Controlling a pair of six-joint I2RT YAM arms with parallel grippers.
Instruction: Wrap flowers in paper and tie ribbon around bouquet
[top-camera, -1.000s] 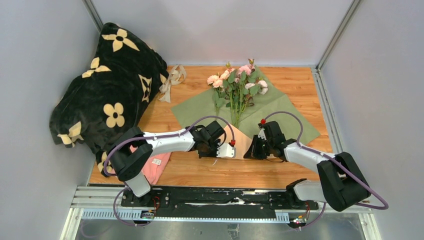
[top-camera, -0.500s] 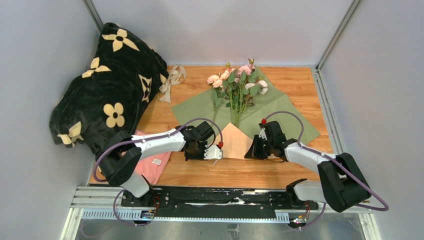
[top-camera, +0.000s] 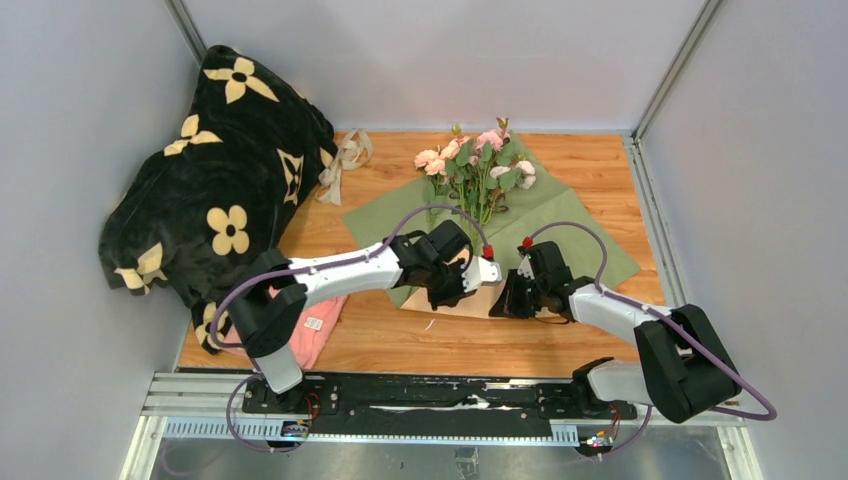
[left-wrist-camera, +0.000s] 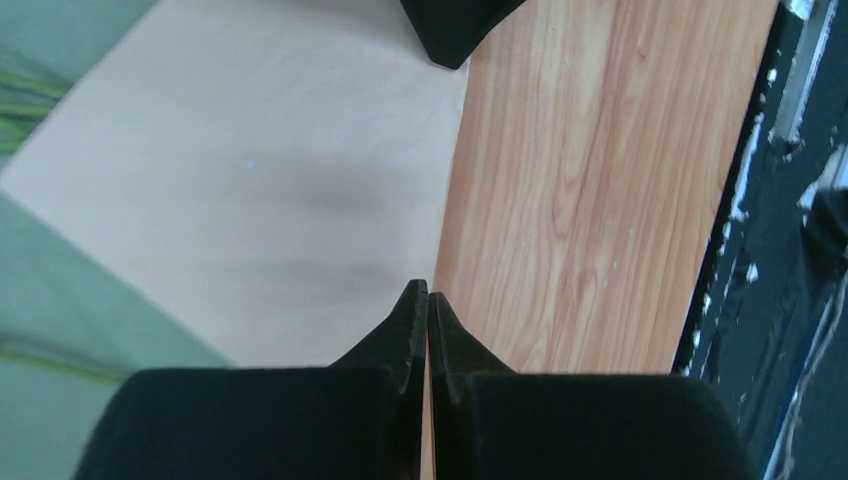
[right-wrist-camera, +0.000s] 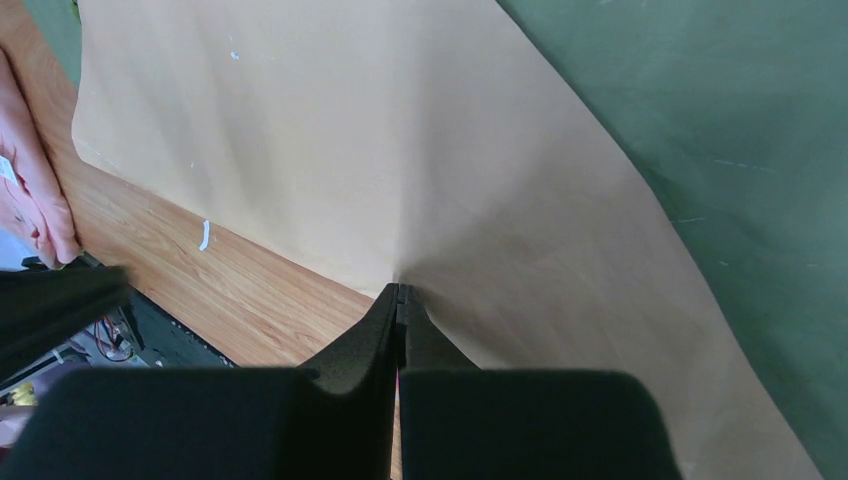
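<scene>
Paper (top-camera: 585, 245) flat, green side up, near corner folded over as peach flap (right-wrist-camera: 300, 150). Flowers (top-camera: 478, 165) on paper's far half, stems toward flap. Left gripper (left-wrist-camera: 428, 300) over flap, jaws closed, nothing between. Right gripper (right-wrist-camera: 398, 292) jaws closed, tips touching flap's near edge. Ribbon (top-camera: 343, 160) beyond paper's left corner.

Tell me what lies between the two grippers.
The folded-over peach corner of the paper lies between the left gripper and the right gripper; both wrist views show it.
</scene>
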